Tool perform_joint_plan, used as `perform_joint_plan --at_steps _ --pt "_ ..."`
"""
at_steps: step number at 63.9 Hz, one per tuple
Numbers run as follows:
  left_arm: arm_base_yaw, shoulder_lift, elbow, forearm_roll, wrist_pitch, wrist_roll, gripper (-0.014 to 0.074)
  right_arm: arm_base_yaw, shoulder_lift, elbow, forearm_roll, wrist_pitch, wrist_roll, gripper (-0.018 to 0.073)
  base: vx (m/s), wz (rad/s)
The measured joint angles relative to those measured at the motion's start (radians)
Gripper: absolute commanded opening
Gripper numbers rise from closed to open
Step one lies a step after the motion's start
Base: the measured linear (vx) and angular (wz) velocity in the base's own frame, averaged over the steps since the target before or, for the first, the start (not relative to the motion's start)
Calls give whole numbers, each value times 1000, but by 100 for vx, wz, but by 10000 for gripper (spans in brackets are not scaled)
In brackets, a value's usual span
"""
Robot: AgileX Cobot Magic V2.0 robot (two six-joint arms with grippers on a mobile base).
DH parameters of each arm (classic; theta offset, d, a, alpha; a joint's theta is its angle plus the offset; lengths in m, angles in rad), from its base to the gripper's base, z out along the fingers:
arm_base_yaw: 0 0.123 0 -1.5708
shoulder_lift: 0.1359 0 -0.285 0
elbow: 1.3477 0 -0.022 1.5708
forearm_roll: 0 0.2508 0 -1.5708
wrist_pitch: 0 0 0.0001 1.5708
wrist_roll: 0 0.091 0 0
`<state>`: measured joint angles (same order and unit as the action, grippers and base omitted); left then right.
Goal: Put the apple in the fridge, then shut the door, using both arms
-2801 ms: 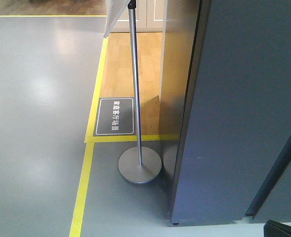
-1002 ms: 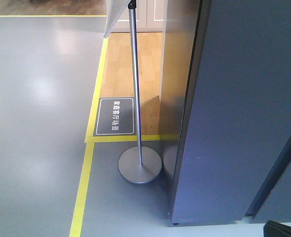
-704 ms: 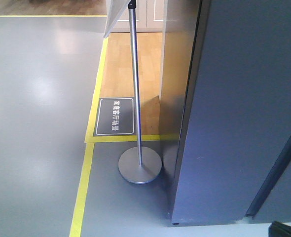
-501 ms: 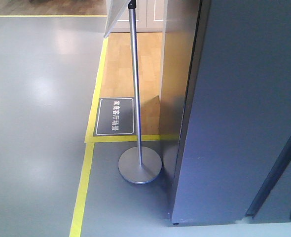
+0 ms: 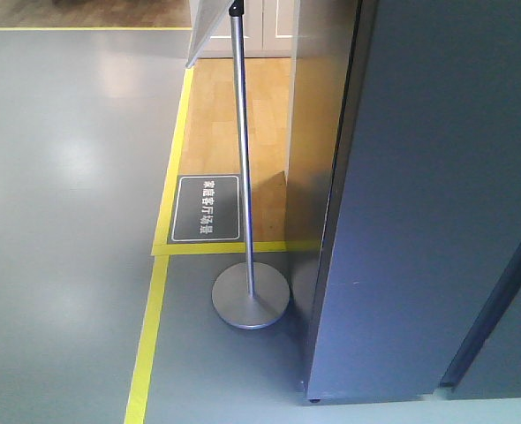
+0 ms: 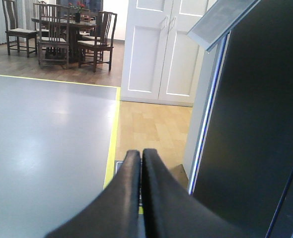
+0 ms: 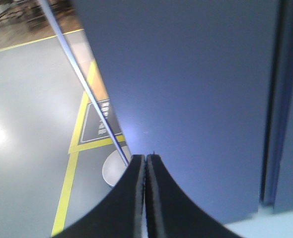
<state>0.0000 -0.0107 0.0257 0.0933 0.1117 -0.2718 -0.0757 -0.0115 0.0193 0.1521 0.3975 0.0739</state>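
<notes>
Both grippers, left gripper (image 6: 140,163) and right gripper (image 7: 145,166), are pressed together and empty beside the dark-grey fridge door (image 5: 437,177); no apple is visible, so pushing flat, steadily, seems best.

The grey floor (image 5: 57,265) is marked with yellow tape (image 5: 146,340); a sign stand base (image 5: 250,299) and the fridge (image 5: 419,221) are borne on it
</notes>
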Motion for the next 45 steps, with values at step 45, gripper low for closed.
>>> perform_joint_plan --at_steps 45 --pt "0 0 0 0 0 0 -8 113 0 8 -363 -302 95 -3 0 0"
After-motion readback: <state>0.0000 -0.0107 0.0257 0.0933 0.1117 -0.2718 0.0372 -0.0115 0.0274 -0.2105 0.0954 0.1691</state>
